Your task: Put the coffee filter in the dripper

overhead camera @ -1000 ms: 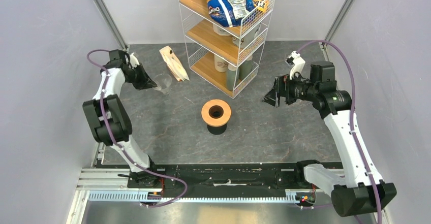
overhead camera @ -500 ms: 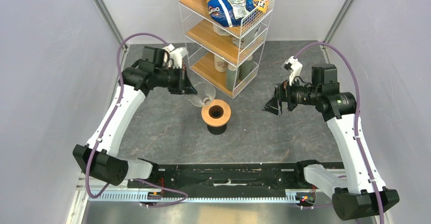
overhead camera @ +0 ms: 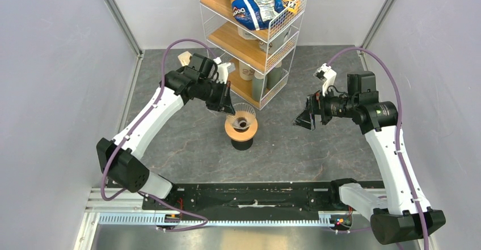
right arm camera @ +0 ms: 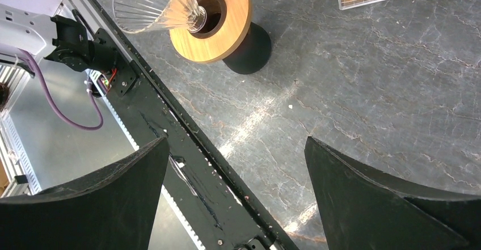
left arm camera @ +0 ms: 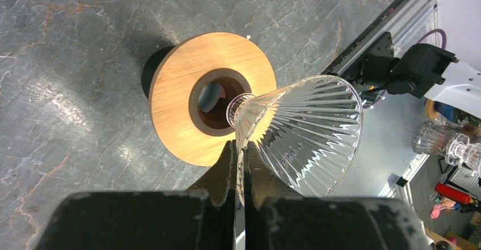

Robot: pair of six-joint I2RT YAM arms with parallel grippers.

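Hovering the coffee filter (left arm camera: 306,131) tilted, narrow end at the dripper (left arm camera: 176,108) hole, the left gripper (left arm camera: 240,153) jaws clamp its wall, the right gripper (right arm camera: 233,142) jaws gape empty; next, likely straighten and lower.

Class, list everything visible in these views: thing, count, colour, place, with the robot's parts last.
round wooden-ringed dripper: 1, tan ring on dark body, mid-table.
ribbed see-through cone coffee filter: 1, clear, narrow end at dripper's hole.
wire shelf rack: 1, white with wooden shelves, far middle.
crinkled snack bag: 1, blue, rack top.
stone-look table: 1, grey.
left pincer: 1, black, shut on coffee filter.
right pincer: 1, black, open, right of dripper.
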